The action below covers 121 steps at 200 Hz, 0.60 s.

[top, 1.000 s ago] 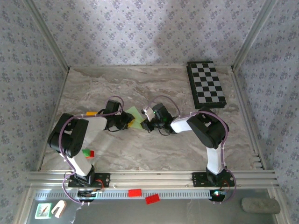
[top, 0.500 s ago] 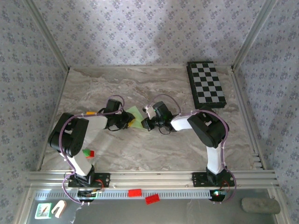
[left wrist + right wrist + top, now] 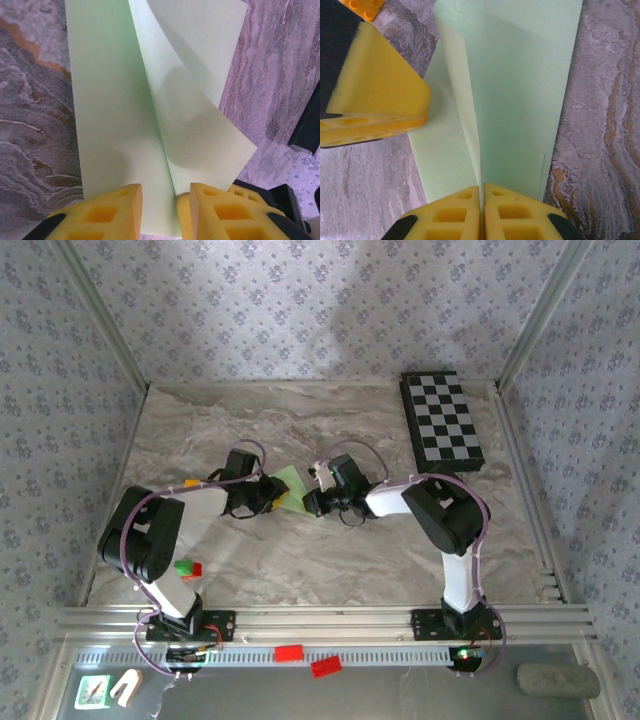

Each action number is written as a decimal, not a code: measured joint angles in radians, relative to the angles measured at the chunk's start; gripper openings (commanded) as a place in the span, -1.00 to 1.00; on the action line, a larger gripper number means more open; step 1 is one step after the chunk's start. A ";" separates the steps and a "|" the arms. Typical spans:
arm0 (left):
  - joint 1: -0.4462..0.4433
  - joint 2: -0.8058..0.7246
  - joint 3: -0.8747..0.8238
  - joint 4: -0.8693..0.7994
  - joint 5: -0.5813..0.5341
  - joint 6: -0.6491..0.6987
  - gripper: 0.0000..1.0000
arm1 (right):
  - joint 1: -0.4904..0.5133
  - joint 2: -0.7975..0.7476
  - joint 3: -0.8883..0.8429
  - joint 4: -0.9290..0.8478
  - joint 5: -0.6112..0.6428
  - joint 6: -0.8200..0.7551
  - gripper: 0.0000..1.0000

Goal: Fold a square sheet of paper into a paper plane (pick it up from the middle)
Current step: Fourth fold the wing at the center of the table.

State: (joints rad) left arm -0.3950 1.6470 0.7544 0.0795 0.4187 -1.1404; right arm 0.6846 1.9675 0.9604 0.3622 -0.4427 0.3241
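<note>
A light-green paper sheet [image 3: 290, 483], thin and partly folded, lies near the middle of the grey marbled table [image 3: 300, 560], between the two pincers.

The left pincer [image 3: 272, 500] meets the sheet from its 8 o'clock side. In the left wrist view this pincer [image 3: 165, 210] is released, its yellow foam fingers [image 3: 107, 210] spread apart over the paper [image 3: 110, 100], with a crease running toward 12 o'clock out of the gap between them.

The right pincer [image 3: 312, 502] is at the sheet's 4 o'clock side. Its wrist view shows it [image 3: 481, 200] clenched on a raised fold of the sheet [image 3: 520, 90], which stands on edge between the touching pads. At 10 o'clock in that view, a yellow finger [image 3: 375, 95] of the left pincer rests at the paper's edge.

A black-and-white checkered board [image 3: 441, 420] lies toward the table's 2 o'clock corner, well apart from the sheet.
</note>
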 measured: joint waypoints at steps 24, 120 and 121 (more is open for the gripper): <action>0.000 0.000 0.000 0.000 0.000 0.000 -0.37 | 0.000 0.000 0.005 -0.009 -0.003 0.010 -0.73; 0.000 0.040 0.008 -0.008 0.011 0.018 -0.19 | 0.000 0.000 0.026 -0.046 -0.019 0.028 -0.58; 0.000 0.040 0.010 -0.008 0.011 0.018 -0.19 | 0.000 0.000 0.026 -0.046 -0.020 0.028 -0.57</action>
State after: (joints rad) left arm -0.3946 1.6871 0.7639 0.0711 0.4297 -1.1221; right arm 0.6846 1.9675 0.9867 0.3164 -0.4625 0.3523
